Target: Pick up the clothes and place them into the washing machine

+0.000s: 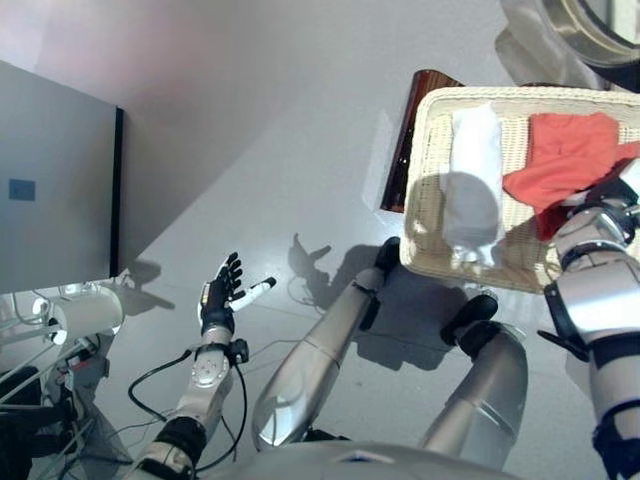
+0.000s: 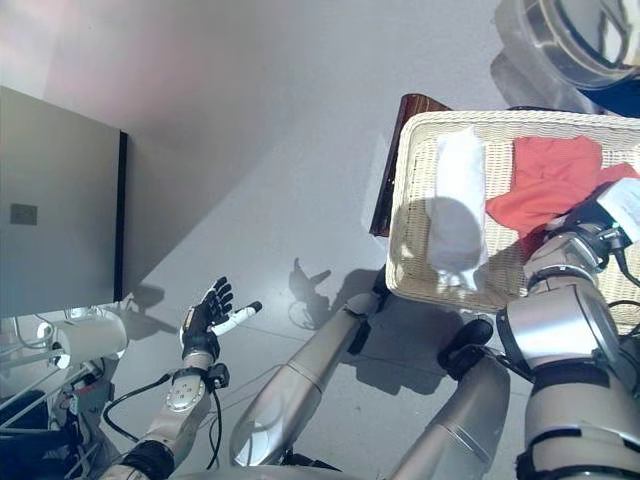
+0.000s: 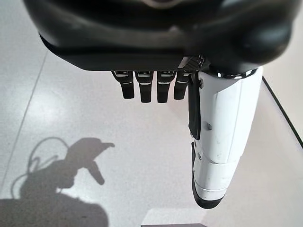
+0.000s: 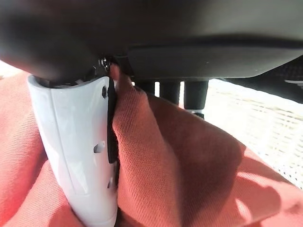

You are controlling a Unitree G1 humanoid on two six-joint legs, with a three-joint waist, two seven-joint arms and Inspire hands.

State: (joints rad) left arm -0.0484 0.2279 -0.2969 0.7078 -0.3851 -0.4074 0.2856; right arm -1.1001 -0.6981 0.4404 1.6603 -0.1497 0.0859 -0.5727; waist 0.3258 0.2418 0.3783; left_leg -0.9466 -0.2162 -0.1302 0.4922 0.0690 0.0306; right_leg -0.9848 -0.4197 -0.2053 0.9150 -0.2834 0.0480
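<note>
Early stage: both garments in the wicker basket (image 1: 425, 200), none in the washing machine (image 1: 590, 25).
Red cloth (image 1: 560, 165) is bunched, no clear long axis, pinched by the right hand (image 4: 75, 156). White cloth (image 1: 475, 185) lies long axis near-to-far. Left hand (image 1: 220, 295) is relaxed, empty, over the floor.

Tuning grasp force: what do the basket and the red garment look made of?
Basket: looks like pale woven wicker or rattan, matte; open weave shows on the rim. Red garment: soft knit fabric, probably cotton; fine ribbing shows where the right hand pinches it.
</note>
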